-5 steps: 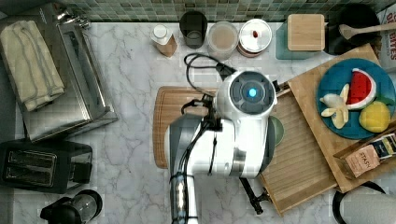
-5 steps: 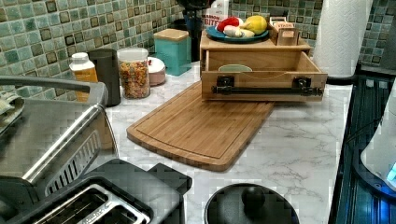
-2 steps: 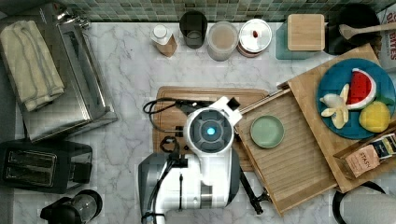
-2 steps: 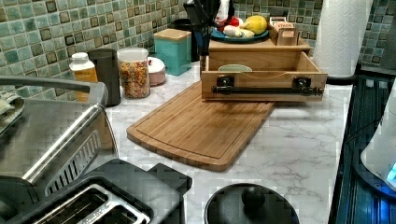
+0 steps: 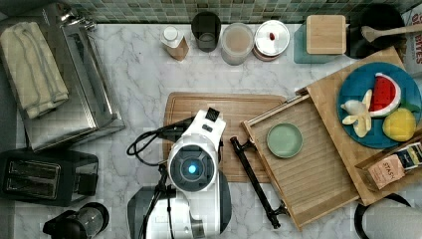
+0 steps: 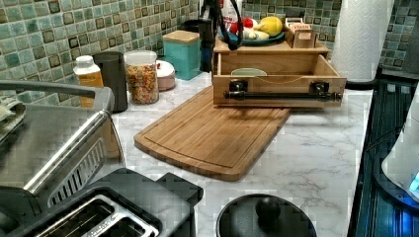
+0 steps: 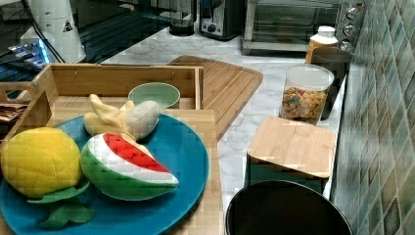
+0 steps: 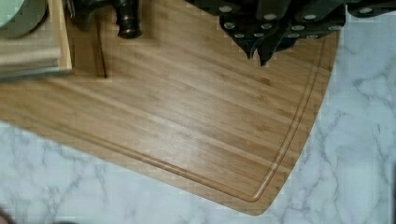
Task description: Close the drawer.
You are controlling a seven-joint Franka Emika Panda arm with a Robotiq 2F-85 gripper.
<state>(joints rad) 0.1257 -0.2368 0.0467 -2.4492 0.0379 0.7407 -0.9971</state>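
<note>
Drawer stands pulled out from its box, at 3 o'clock of my arm in the top view, front corner over the board, a green bowl on its slats. Handle lies between my wrist and the tray. My claw hangs above the board; it is clenched.
</note>
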